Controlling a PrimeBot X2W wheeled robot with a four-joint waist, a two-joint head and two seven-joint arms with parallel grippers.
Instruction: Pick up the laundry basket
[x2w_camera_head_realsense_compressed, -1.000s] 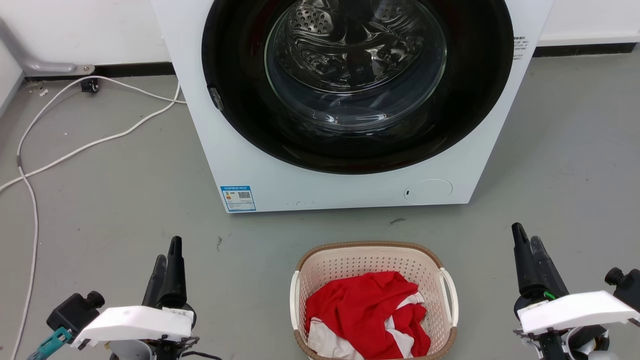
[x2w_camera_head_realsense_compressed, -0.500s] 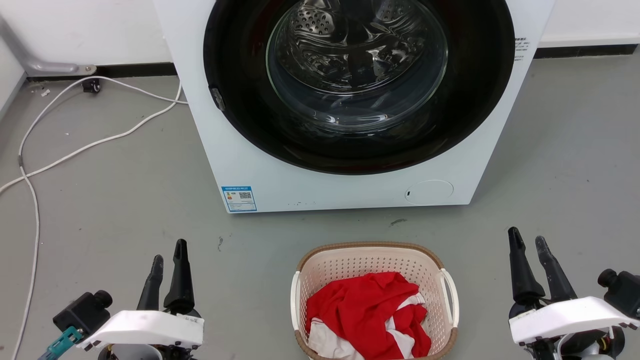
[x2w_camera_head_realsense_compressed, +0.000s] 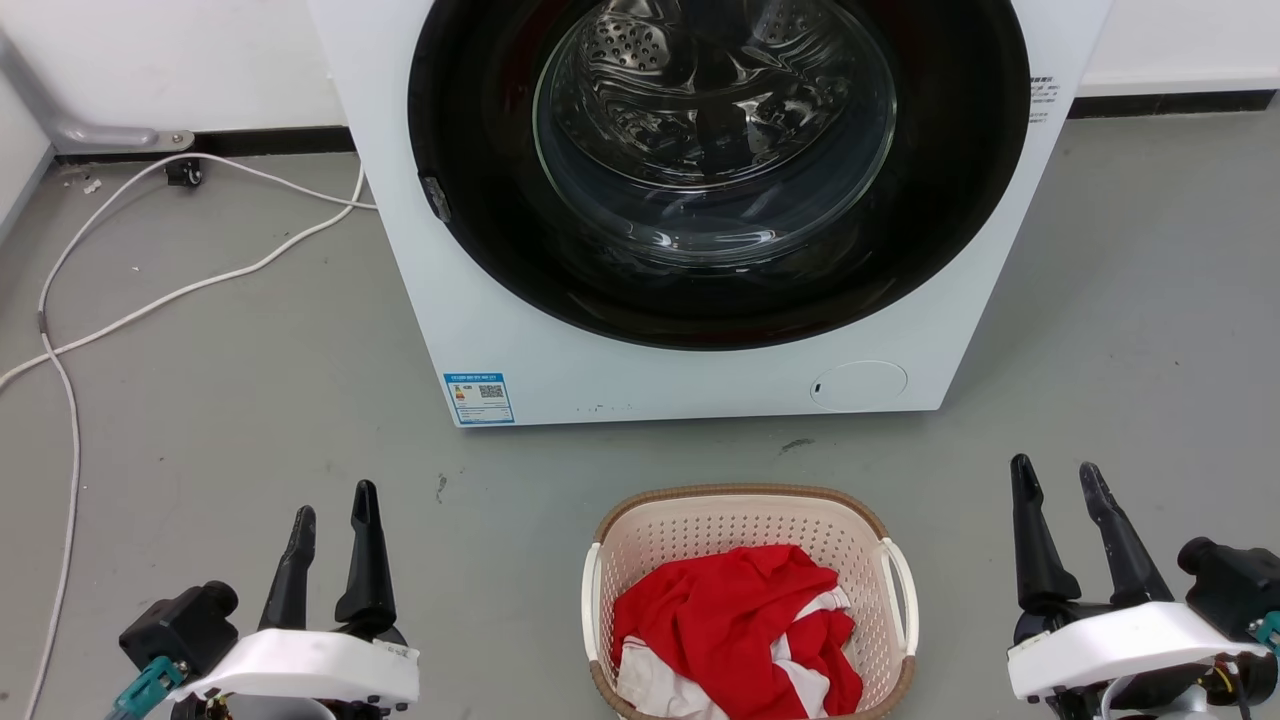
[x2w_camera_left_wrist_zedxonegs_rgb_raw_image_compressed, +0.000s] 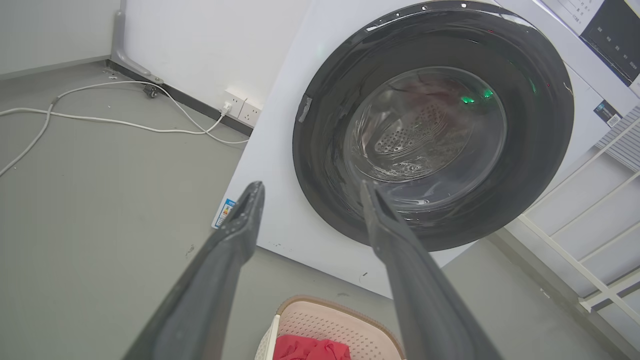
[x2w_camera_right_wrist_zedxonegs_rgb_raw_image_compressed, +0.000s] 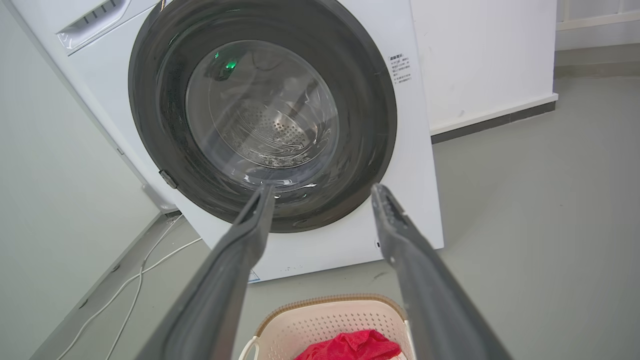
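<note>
The laundry basket, cream perforated plastic with a brown woven-look rim and white side handles, stands on the grey floor in front of the washer, holding red and white clothes. My left gripper is open, well to the basket's left, nothing between its fingers. My right gripper is open too, off to the basket's right. In the left wrist view the basket lies low between my left gripper fingers. Under my right gripper, the right wrist view shows the basket.
A white front-loading washer with its round glass door shut stands just behind the basket. White cables trail over the floor at the left, towards wall sockets. A white rack stands right of the washer.
Both grippers have turned a little, their fingers still spread apart. Both are at about the same height as before. The basket has not moved.
</note>
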